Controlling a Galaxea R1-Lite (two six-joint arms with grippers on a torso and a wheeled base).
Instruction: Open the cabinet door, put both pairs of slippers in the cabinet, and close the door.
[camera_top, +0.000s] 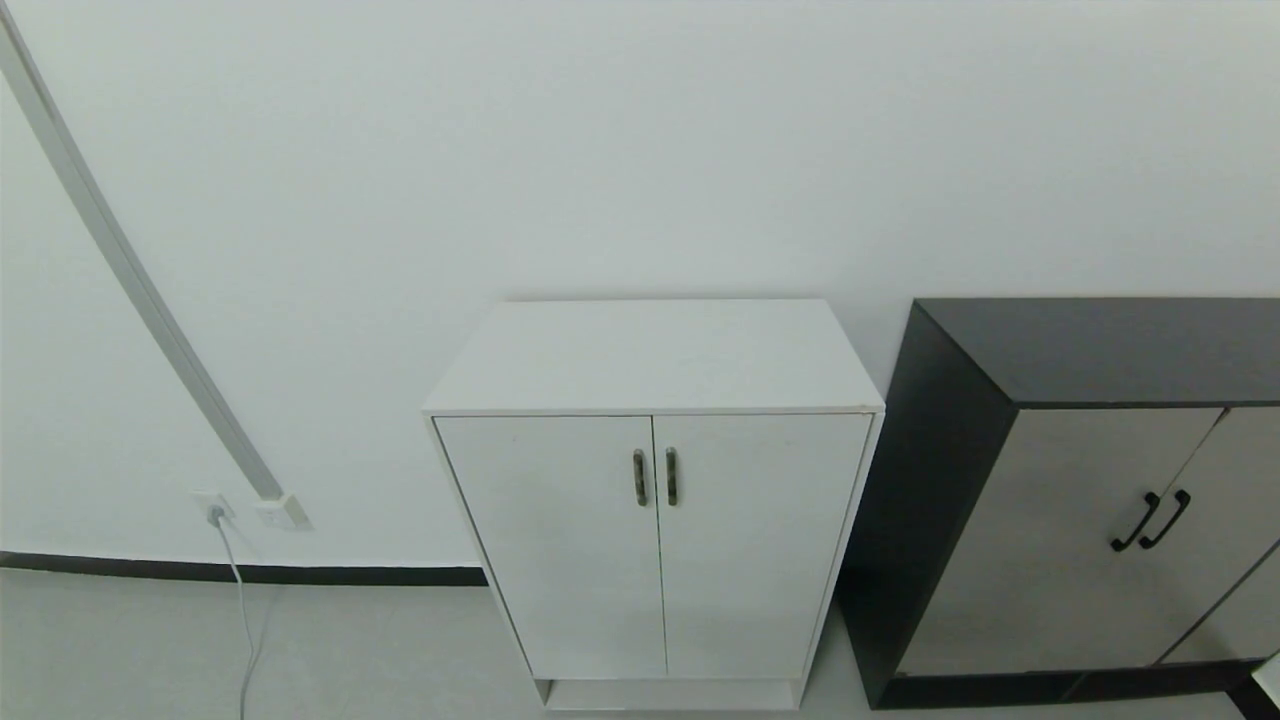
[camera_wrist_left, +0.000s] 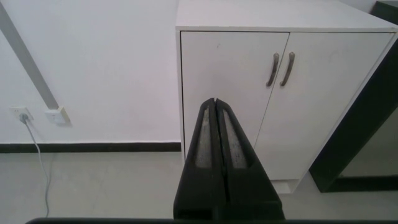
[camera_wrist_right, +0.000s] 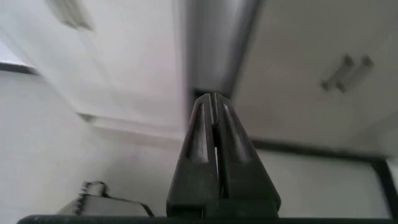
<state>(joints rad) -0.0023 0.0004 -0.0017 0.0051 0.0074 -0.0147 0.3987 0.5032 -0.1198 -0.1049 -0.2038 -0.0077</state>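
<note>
A white two-door cabinet (camera_top: 655, 530) stands against the wall, both doors closed, with two dark vertical handles (camera_top: 655, 477) at the middle seam. In the left wrist view my left gripper (camera_wrist_left: 215, 106) is shut with nothing in it, pointing at the left door of the white cabinet (camera_wrist_left: 249, 93), still apart from it. My right gripper (camera_wrist_right: 214, 99) is shut and empty too, held low before the gap between the white cabinet (camera_wrist_right: 124, 62) and the neighbouring one. No slippers can be seen.
A black cabinet with grey doors (camera_top: 1080, 500) stands right of the white one. A wall socket with a plugged cable (camera_top: 215, 512) and a slanted conduit (camera_top: 130, 270) are to the left. A dark object (camera_wrist_right: 93, 199) lies on the floor.
</note>
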